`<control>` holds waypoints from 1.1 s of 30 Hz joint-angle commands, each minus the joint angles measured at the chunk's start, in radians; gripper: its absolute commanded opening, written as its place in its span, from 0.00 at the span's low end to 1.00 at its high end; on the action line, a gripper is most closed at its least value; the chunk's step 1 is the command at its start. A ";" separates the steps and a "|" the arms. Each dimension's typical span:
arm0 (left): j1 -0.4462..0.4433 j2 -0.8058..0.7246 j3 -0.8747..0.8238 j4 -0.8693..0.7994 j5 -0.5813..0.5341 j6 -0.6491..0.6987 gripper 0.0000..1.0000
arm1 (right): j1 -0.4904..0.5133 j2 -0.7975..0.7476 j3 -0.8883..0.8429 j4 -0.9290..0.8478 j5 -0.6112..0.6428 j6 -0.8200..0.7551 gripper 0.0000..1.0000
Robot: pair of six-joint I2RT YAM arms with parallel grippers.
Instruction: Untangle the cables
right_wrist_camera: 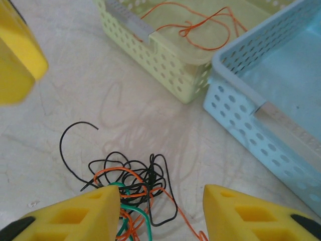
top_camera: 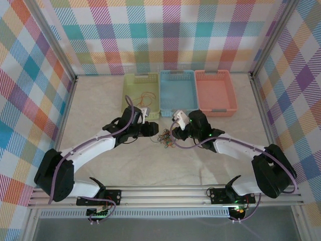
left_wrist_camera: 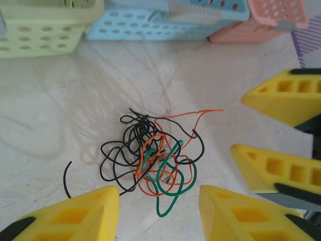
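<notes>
Mid-table, just short of the baskets' (top_camera: 216, 111) front edge, the cables (top_camera: 164, 139) lie tangled between the left claw (left_wrist_camera: 159, 196) and right claw (right_wrist_camera: 160, 193), both open, gripping nothing; bare table (top_camera: 100, 110) spreads toward the left and near edges.

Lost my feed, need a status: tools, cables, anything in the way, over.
Left tool open, right tool open. Cables knotted on table between them. One orange cable in green basket. Nothing blocking.

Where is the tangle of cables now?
In the top view, the tangle of cables lies on the table between the left gripper and the right gripper, just before the blue basket.
</notes>
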 commanded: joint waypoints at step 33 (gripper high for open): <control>-0.010 -0.030 -0.025 0.041 0.012 0.019 0.45 | -0.014 -0.025 -0.098 0.326 -0.277 0.080 0.00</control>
